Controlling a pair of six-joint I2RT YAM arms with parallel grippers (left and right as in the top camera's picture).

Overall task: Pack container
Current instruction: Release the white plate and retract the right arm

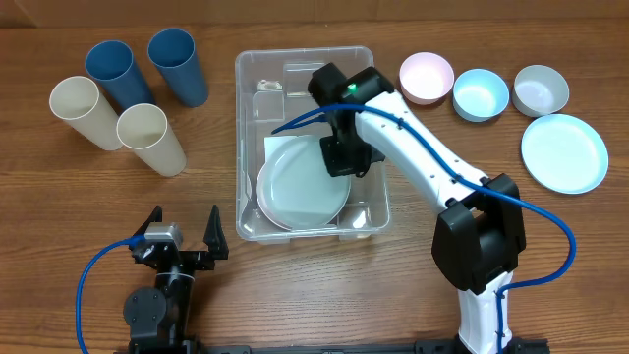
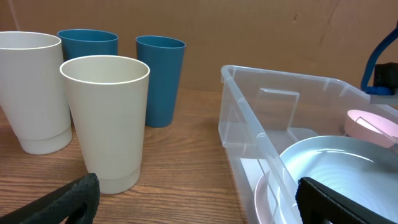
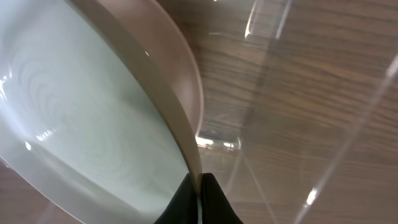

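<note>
The container (image 1: 239,118) is a large clear bin in the middle of the table, with a white label on its bottom. Inside it a pale blue plate (image 1: 300,187) lies over a pinkish-white plate (image 2: 267,199). My right gripper (image 1: 339,157) reaches down into the bin and is shut on the pale blue plate's rim. In the right wrist view the black fingertips (image 3: 186,202) pinch that rim (image 3: 168,118), with the clear container wall (image 3: 298,93) beyond. My left gripper (image 1: 184,228) stands open near the front left, left of the container (image 2: 249,124), with nothing between its fingers (image 2: 68,199).
Two blue cups (image 1: 116,71) (image 1: 177,64) and two cream cups (image 1: 84,110) (image 1: 149,138) stand at the back left. Right of the bin are a pink bowl (image 1: 427,77), a light blue bowl (image 1: 481,93), a grey bowl (image 1: 541,89) and a light blue plate (image 1: 564,152).
</note>
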